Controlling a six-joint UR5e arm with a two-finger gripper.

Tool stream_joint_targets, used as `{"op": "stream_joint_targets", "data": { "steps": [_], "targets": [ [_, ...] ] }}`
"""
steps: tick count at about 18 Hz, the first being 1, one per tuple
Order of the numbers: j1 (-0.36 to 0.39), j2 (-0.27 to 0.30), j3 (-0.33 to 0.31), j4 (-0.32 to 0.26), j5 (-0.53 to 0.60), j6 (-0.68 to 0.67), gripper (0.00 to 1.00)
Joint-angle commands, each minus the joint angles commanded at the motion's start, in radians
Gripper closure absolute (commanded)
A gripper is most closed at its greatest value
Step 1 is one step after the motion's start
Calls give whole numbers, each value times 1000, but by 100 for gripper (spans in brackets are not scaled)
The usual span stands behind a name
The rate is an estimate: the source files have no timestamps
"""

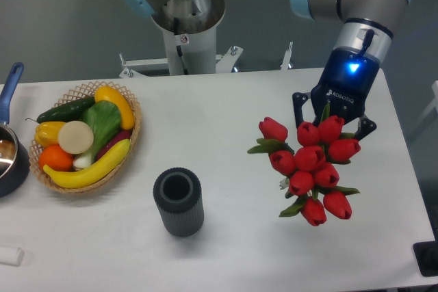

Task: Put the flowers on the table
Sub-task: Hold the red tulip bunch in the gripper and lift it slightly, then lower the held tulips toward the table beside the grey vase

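Observation:
The flowers (310, 163), a bunch of red tulip buds with green leaves, hang over the right part of the white table (233, 114). My gripper (333, 115) comes down from the back right with its dark body just above the bunch. Its two black fingers (297, 102) stand on either side of the top buds, and it is shut on the flowers. The fingertips and most of the stems are hidden behind the buds. A pale stem end pokes out on the bunch's left side.
A dark ribbed cylindrical vase (178, 202) stands upright left of the flowers. A wicker basket (131, 138) of fruit and vegetables sits at the left, with a blue-handled pot (9, 148) at the left edge. The robot's base (186, 25) rises behind the table.

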Motion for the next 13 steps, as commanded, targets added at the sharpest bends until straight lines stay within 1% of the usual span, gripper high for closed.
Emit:
{"op": "stream_joint_targets", "data": {
  "steps": [4,7,9,13],
  "targets": [
    [-9,8,-23,-2,78,38,70],
    [-43,6,-40,-5,198,74,70],
    [-61,5,-52,-5,297,87,70],
    [-86,3,-74,-6,451,184,70]
  ]
}}
